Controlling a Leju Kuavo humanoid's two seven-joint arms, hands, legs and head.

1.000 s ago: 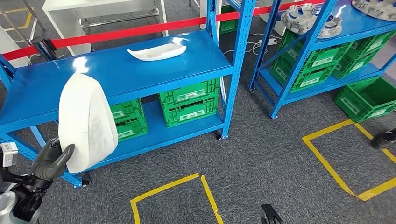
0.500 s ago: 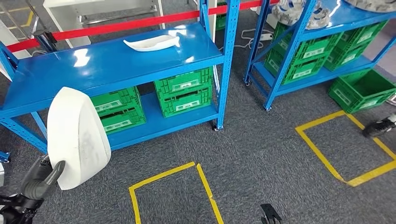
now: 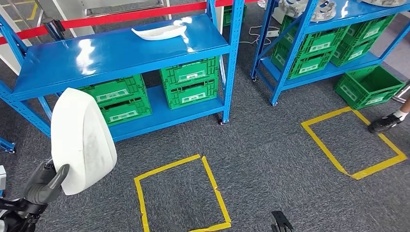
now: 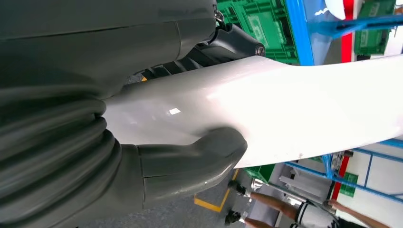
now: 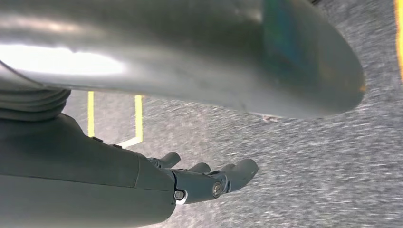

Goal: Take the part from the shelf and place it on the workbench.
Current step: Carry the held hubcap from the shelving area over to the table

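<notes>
The left hand (image 3: pixel 44 182) holds a big, smooth, rounded white part (image 3: pixel 81 140). The right hand (image 5: pixel 209 179) hangs open over grey carpet (image 3: pixel 270 159). Blue shelf (image 3: pixel 121 48) nearby.

floor: open carpet (image 3: pixel 270 159) ahead | blocks: two blue shelves (image 3: pixel 121 53) beyond; green crate (image 3: pixel 368 87), person's foot (image 3: pixel 384 123) right

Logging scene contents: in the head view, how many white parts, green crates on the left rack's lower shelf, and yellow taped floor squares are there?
White parts: 2
Green crates: 4
Yellow floor squares: 2
Total: 8
</notes>
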